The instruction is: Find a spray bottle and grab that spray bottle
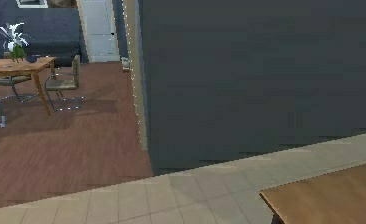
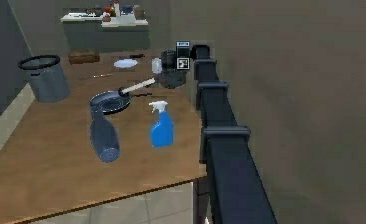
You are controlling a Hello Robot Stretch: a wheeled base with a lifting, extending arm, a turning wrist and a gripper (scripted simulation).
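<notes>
**Spray bottle upright on table beside arm; pincer load cannot be told**

**Forward view**
- A dark wall (image 1: 251, 80) takes up the middle and right, hiding whatever lies beyond it.
- Left of it, a wood floor (image 1: 61, 140) runs back to a pale door (image 1: 99, 28), which is cut off by the top edge.
- A dining table (image 1: 21, 68) at the far left is cut off by the left edge. It carries a plant (image 1: 13, 40), and a chair (image 1: 63, 82) stands at its right end.
- A tabletop corner (image 1: 326, 195) shows at the lower right, cut off by two edges.

**Arm side view**
- The table (image 2: 41, 170) spans the left and middle. Its near edge runs out of view at the bottom left.
- The arm (image 2: 226, 130) rises along the table's right side.
- A grey bin (image 2: 46, 77) with a dark rim stands near the table's far left corner.
- A dark pan (image 2: 109, 102) sits mid-table, its handle angled toward the pincer.
- A blue-grey vessel (image 2: 105, 140) lies just in front of the pan. Its type cannot be made out.
- The blue spray bottle (image 2: 162, 127) stands upright on the table, between the vessel and the arm and nearer than the pan.
- The pincer (image 2: 161, 68) is at the arm's far end, over the table. Small items crowd it, so whether it holds anything cannot be told.
- A white plate (image 2: 126, 63) lies left of the pincer.
- The far table (image 2: 86, 19) carries clutter too small to identify.
</notes>
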